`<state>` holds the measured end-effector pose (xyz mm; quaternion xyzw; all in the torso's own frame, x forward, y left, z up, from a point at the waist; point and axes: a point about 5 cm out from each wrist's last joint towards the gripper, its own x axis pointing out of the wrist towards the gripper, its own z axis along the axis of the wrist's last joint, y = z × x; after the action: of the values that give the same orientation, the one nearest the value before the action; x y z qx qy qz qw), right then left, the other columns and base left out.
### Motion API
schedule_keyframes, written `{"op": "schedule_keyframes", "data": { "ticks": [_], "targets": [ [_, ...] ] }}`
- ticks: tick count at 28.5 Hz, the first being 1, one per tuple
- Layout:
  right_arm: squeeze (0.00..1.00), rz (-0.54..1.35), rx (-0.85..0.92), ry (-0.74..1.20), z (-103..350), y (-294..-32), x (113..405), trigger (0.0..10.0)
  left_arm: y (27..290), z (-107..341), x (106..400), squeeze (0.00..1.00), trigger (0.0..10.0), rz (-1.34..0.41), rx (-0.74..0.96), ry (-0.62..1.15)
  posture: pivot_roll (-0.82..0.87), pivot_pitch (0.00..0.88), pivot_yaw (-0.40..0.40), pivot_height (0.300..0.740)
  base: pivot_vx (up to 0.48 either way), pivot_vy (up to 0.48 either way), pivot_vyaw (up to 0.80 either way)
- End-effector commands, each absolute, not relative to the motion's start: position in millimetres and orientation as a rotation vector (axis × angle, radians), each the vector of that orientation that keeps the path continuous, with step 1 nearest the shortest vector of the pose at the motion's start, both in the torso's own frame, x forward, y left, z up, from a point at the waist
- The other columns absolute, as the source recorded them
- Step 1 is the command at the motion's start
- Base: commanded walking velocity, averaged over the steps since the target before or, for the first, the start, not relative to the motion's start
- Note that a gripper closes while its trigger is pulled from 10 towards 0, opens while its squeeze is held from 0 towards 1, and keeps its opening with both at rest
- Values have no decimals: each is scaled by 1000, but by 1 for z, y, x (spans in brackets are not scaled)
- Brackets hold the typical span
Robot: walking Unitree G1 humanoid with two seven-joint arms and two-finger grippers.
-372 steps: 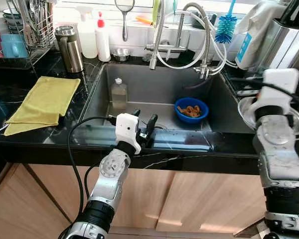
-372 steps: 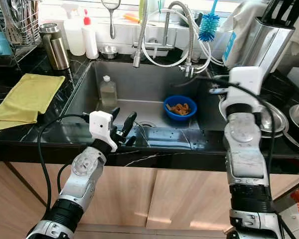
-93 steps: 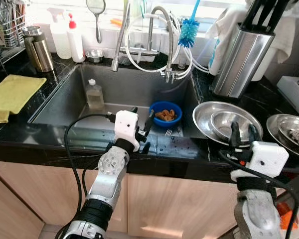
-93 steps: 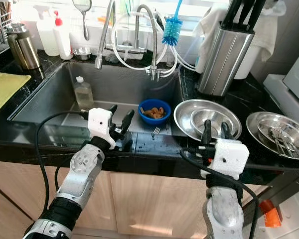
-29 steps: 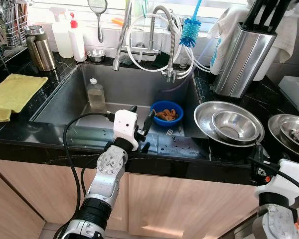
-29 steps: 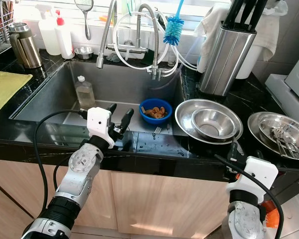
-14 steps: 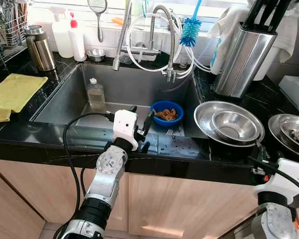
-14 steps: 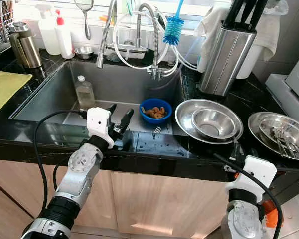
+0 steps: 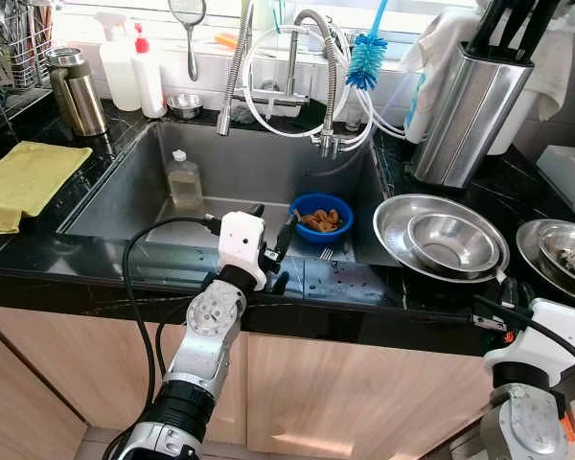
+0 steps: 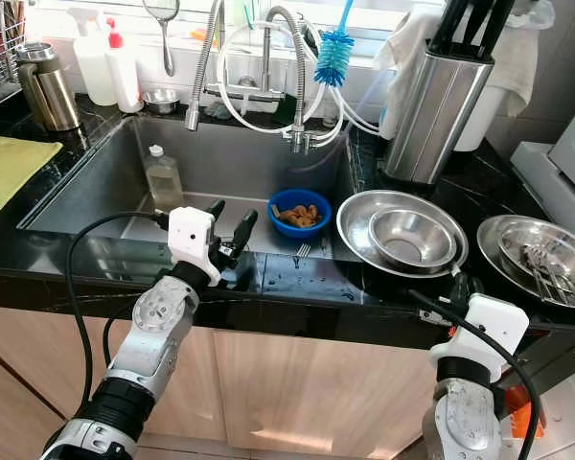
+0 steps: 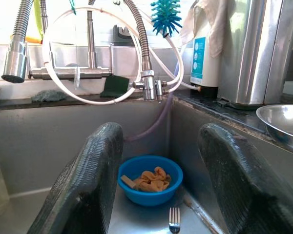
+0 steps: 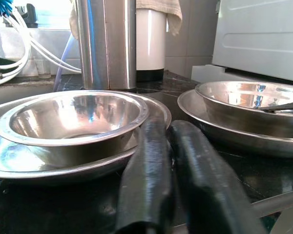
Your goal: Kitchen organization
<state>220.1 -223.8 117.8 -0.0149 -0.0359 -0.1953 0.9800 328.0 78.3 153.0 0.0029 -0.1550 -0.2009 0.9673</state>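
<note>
Steel bowl [image 10: 409, 236] sits inside a wide steel plate [image 10: 356, 240] on the bench [image 10: 517, 192], just right of the sink [image 10: 125, 182].
We hold our right hand [image 10: 457, 287] low at the front edge of the bench, near this plate, fingers pressed together and holding nothing. Our left hand [image 10: 228, 234] is over the sink's front rim, fingers wide apart and empty, pointing toward the blue bowl [image 10: 298, 213] with food and a fork [image 11: 174, 220] beside it.
</note>
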Motion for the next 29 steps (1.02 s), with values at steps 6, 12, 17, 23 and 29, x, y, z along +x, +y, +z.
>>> {"op": "schedule_keyframes", "data": {
  "ticks": [6,12,17,23,29],
  "targets": [
    [0,-406,-41,-93,123,-226,223,3569,75,157,330,0,10000,-415,15,-331,63,10,-91,740,0,0,0],
    [0,-401,-58,-109,127,-224,226,10000,75,157,330,0,10000,-416,13,-332,65,5,-91,740,0,0,0],
    [0,-399,-59,-118,129,-223,227,10000,74,158,330,0,10000,-416,11,-336,65,4,-91,740,0,0,0],
    [0,-384,-109,-137,134,-221,229,10000,74,158,329,0,10000,-416,8,-340,68,2,-92,740,0,0,0],
    [0,-369,-148,-170,142,-218,233,10000,73,157,329,0,10000,-418,1,-338,67,0,-93,740,0,0,0]
  ]
}}
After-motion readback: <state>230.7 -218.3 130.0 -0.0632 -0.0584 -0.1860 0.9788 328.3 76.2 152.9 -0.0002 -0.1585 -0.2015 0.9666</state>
